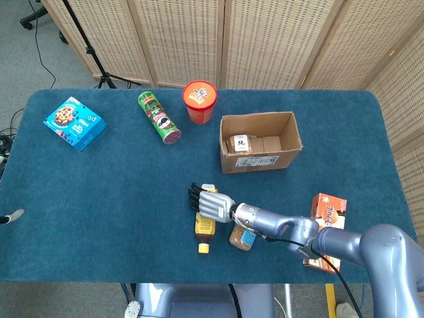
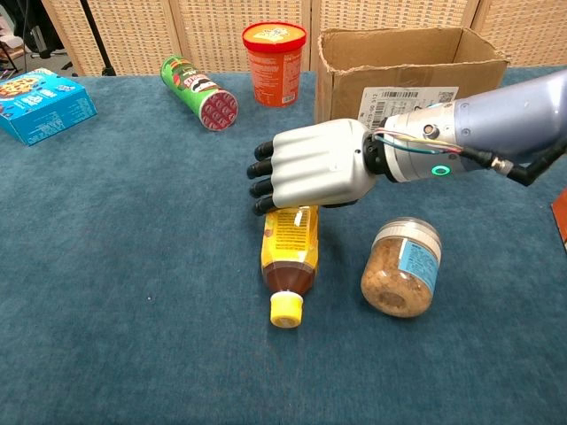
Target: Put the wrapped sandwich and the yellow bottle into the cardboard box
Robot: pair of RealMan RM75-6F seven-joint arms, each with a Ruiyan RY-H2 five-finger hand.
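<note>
Right robot hand point(image 2: 314, 173) reaching in from the right, back of hand up, laid across the upper body of the yellow bottle point(image 2: 288, 252); dark fingers point(image 2: 262, 188) together and bent slightly down past the bottle's far side; cannot tell whether gripping or only resting on it. Same right robot hand point(image 1: 213, 202) in head view covers the bottle's middle; grey forearm runs back to the lower right. Left robot hand just visible at the left edge of the head view.

Yellow bottle lying on its side, yellow cap point(image 2: 285, 310) pointing at the camera, dark liquid at the neck, yellow printed label; well in front of the cardboard box point(image 1: 259, 142), outside it. Wrapped sandwich point(image 1: 240, 144) already inside the box, at its left end, small white label on top; box open-topped, white shipping label on its front wall.

Blue carpeted surface point(image 1: 99, 199). Relative to the box: glass jar point(image 2: 400, 267) on its side in front, just right of the bottle; orange cup point(image 1: 199, 101) upright just left and behind; green chip can point(image 1: 159, 117) lying further left; blue cookie box point(image 1: 74, 123) far left; orange carton point(image 1: 326, 225) front right, near the surface edge. Woven folding screens point(image 1: 252, 40) behind the surface; tripod leg and cables on grey floor at left.
</note>
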